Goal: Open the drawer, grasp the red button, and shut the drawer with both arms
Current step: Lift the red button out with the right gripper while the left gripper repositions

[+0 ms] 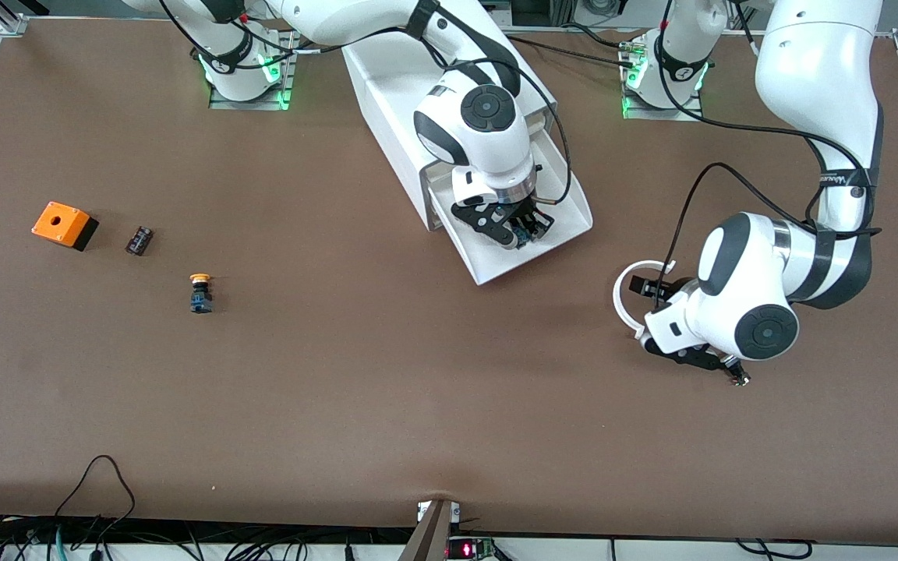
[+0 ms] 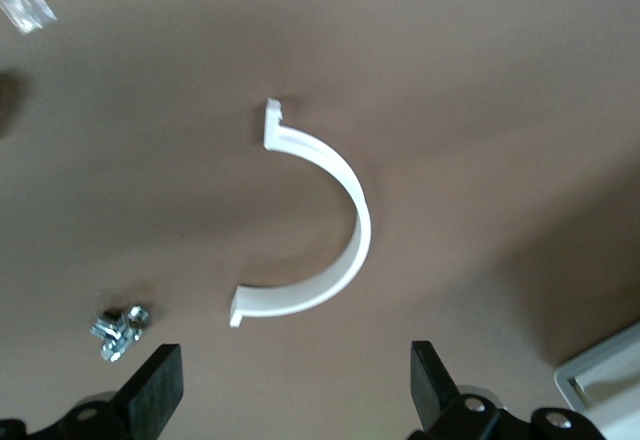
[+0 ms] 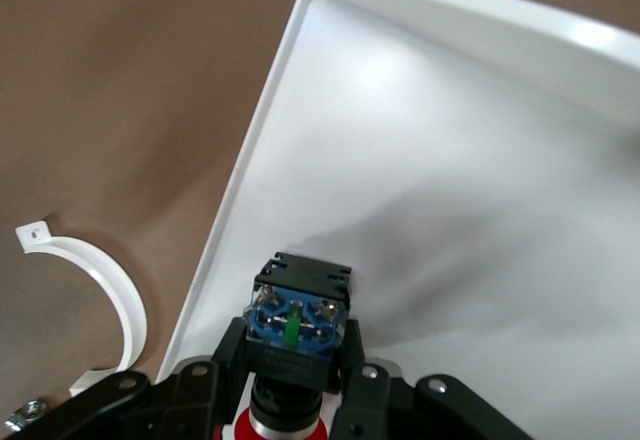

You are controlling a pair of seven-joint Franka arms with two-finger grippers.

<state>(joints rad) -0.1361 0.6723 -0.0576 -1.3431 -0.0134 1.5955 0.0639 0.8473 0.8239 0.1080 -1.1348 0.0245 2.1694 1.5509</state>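
The top drawer (image 1: 554,226) stands pulled out of the white cabinet (image 1: 394,101), toward the front camera. My right gripper (image 1: 523,228) is down inside the drawer, shut on the button (image 3: 296,325). In the right wrist view, the black fingers (image 3: 228,360) clamp the button's black-and-blue body, and its red cap (image 3: 285,430) points toward the wrist. The drawer's white floor (image 3: 480,160) spreads around it. My left gripper (image 1: 679,323) hangs over the table toward the left arm's end. It is open (image 2: 290,395) with nothing between its pads.
A white half-ring clip (image 1: 625,300) (image 2: 340,210) and a small metal part lie under the left gripper. Toward the right arm's end lie an orange box (image 1: 64,224), a small dark part (image 1: 139,240) and a yellow-capped button (image 1: 200,292).
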